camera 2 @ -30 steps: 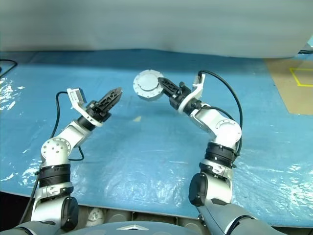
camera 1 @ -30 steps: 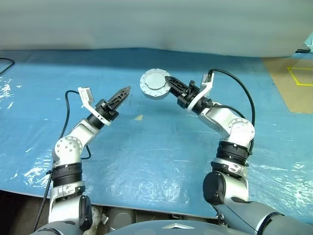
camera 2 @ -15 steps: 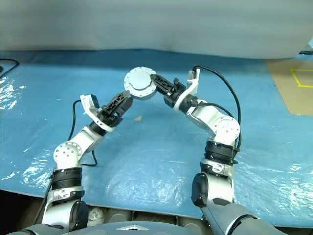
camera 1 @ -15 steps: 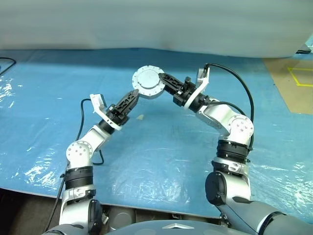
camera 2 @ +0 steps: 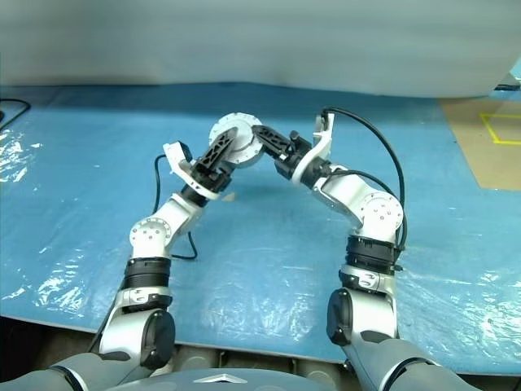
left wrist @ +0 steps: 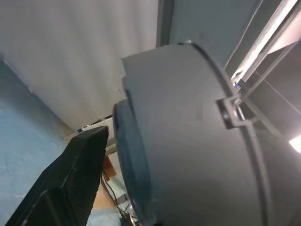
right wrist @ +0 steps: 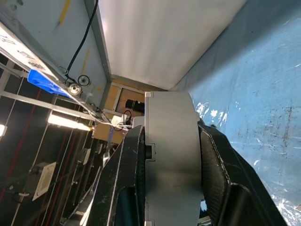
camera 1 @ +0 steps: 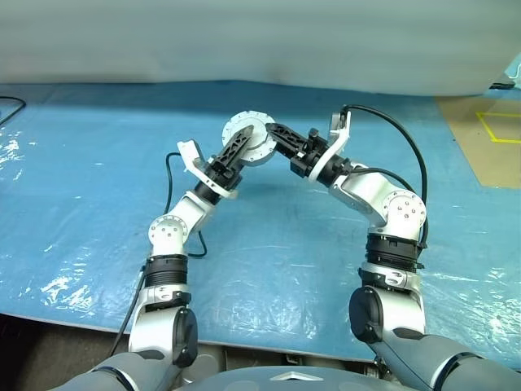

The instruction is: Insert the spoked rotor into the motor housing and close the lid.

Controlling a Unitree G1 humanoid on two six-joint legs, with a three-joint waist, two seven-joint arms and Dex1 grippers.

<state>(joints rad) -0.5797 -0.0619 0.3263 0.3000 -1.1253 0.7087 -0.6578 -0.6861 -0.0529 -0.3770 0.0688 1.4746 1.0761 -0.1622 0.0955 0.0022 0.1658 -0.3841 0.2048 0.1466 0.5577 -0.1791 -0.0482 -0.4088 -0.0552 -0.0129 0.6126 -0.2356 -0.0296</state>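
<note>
The motor housing [camera 1: 245, 121], a short round gray cylinder, hangs in the air above the blue table. My right gripper [camera 1: 270, 132] is shut on it, one finger on each flat end [right wrist: 171, 155]. A flat gray face with a notched rim, which I take for the lid [camera 2: 230, 125], closes the end turned toward me. My left gripper [camera 1: 241, 140] reaches up from the left and stands open at the housing, one finger [left wrist: 70, 179] beside its wall and another across its face. I cannot tell whether it touches. The spoked rotor is out of view.
The blue sheet-covered table [camera 1: 269, 244] spreads under both arms. A pale wall [camera 1: 260, 41] runs along the back. At the far right lies brown floor with yellow tape [camera 1: 496, 126]. A black cable [camera 1: 8, 102] lies at the far left edge.
My left gripper has swung right and up from beside the housing until its open fingers reach it. The right gripper has kept still with the housing.
</note>
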